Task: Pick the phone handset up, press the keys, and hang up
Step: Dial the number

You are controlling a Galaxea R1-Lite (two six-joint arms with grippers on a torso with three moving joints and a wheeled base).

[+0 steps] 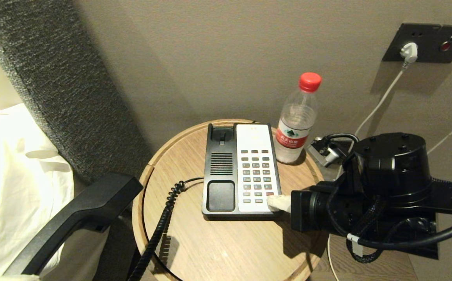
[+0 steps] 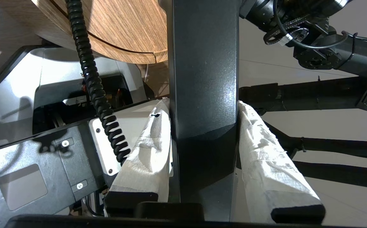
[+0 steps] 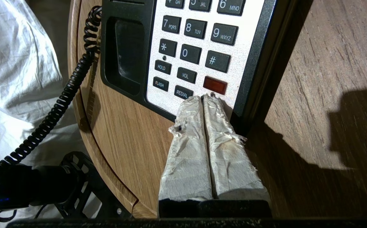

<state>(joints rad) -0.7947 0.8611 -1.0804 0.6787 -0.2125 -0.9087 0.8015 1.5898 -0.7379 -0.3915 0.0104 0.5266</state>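
Head view: the phone handset hangs lifted left of the round tabletop, off the phone base. Left wrist view: the left gripper pinches the handset's shaft. Right wrist view: the right gripper, fingers pressed together, touches the keypad's bottom row.

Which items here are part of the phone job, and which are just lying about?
Job: phone handset clamped in left gripper, off the table; phone base; coiled cord; right gripper, shut, at the keypad's bottom edge.
Lying about: water bottle; white plug; bedding.
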